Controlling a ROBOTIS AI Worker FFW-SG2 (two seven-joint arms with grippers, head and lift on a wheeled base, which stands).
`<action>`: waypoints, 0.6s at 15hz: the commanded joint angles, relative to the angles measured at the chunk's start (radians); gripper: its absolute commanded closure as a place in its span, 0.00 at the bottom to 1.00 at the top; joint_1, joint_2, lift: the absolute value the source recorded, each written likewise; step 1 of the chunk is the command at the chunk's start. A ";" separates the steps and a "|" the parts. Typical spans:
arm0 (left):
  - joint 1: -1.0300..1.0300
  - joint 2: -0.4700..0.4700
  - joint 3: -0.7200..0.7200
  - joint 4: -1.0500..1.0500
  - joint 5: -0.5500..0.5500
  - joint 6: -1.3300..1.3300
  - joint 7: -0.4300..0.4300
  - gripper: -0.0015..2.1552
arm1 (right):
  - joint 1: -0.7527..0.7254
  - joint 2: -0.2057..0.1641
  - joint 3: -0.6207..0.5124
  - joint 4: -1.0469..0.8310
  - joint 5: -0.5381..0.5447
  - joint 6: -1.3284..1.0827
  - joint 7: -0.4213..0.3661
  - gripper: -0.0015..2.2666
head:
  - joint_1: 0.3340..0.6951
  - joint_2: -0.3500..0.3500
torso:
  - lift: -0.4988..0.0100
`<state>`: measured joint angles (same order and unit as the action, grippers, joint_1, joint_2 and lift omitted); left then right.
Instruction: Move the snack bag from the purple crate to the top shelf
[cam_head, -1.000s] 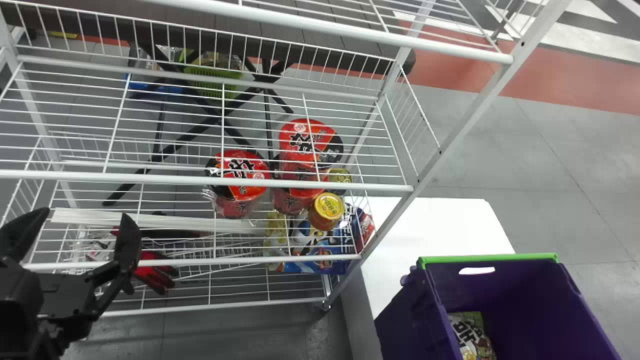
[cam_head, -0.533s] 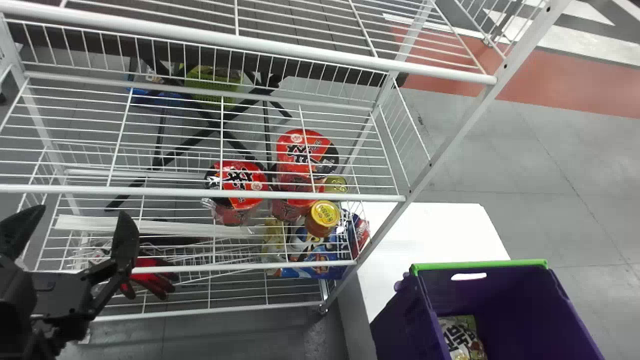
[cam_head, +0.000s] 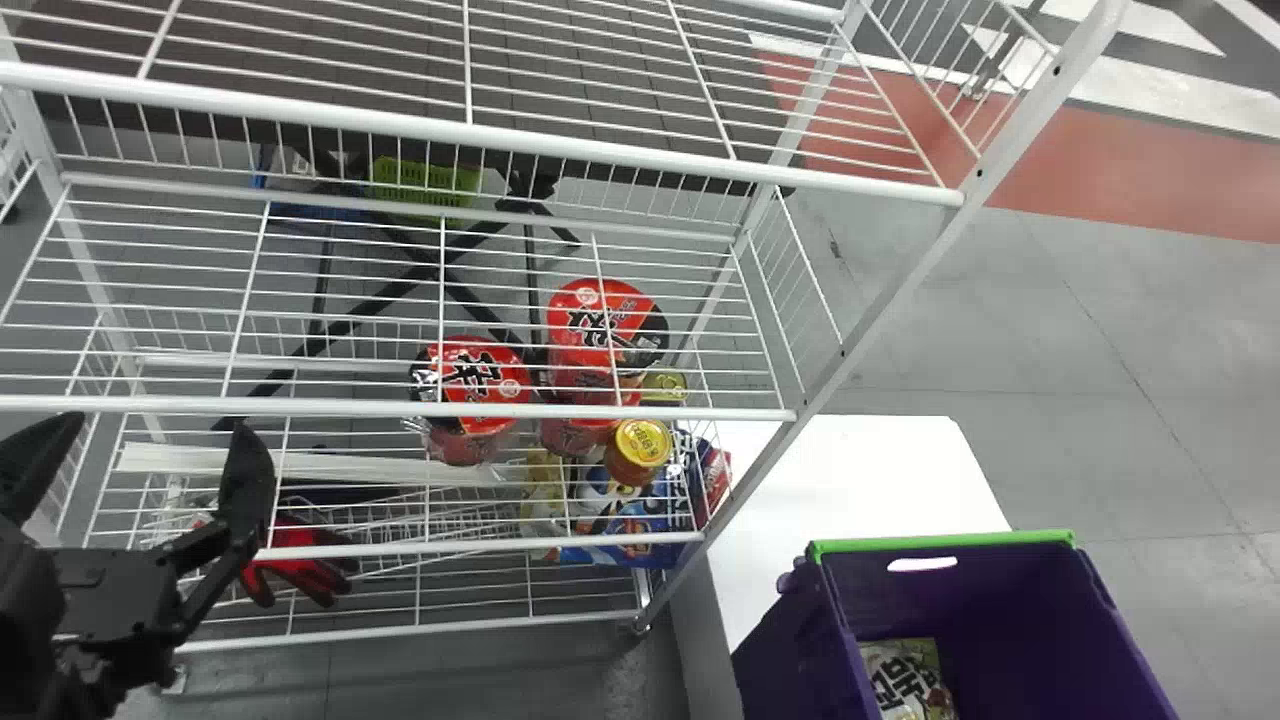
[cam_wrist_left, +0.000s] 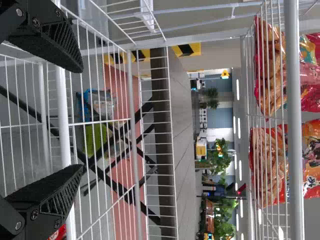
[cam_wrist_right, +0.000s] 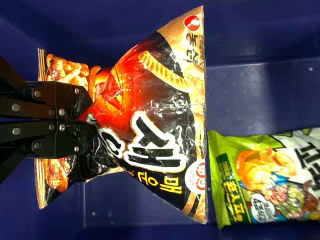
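Note:
In the head view my left gripper (cam_head: 140, 475) stands open at the left, before the lower wire shelves. The left wrist view shows the same gripper (cam_wrist_left: 81, 117) with nothing between its fingers. My right gripper (cam_wrist_right: 89, 119) is shut on the middle of a black and orange snack bag (cam_wrist_right: 150, 110), which is pinched together there. Dark blue-purple crate walls surround this bag. The purple crate (cam_head: 1010, 620) is at the lower right of the head view, with a green snack bag (cam_head: 905, 675) inside. Above the other tiers runs the top shelf's white front rail (cam_head: 500, 137).
Red noodle cups (cam_head: 470, 380) and a yellow-lidded jar (cam_head: 640, 445) are on a lower tier of the rack. Red gloves (cam_head: 300, 565) lie low at the left. A slanting white post (cam_head: 870, 290) rises at the rack's right, near a white table (cam_head: 860, 480).
In the head view the rack and its goods have shifted downward, bringing more of the top shelf into view. The crate appears lower and farther left. My left gripper stays open, almost unmoved there.

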<state>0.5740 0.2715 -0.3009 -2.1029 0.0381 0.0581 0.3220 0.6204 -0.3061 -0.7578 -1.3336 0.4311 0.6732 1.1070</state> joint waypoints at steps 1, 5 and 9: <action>0.004 0.000 0.000 -0.003 -0.001 0.000 0.000 0.07 | -0.001 -0.001 0.000 -0.001 0.001 0.001 -0.001 0.62 | 1.00 0.00 | 0.39; 0.014 0.000 0.000 -0.020 -0.004 0.000 0.002 0.07 | -0.001 -0.001 0.000 -0.007 0.008 0.004 0.007 0.62 | 1.00 0.00 | 0.42; 0.024 0.000 0.006 -0.025 -0.006 -0.004 0.005 0.07 | -0.001 -0.007 -0.003 -0.015 0.008 0.010 0.010 0.62 | 1.00 0.00 | 0.45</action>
<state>0.5966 0.2715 -0.2953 -2.1286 0.0323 0.0558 0.3260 0.6197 -0.3106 -0.7606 -1.3464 0.4387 0.6808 1.1164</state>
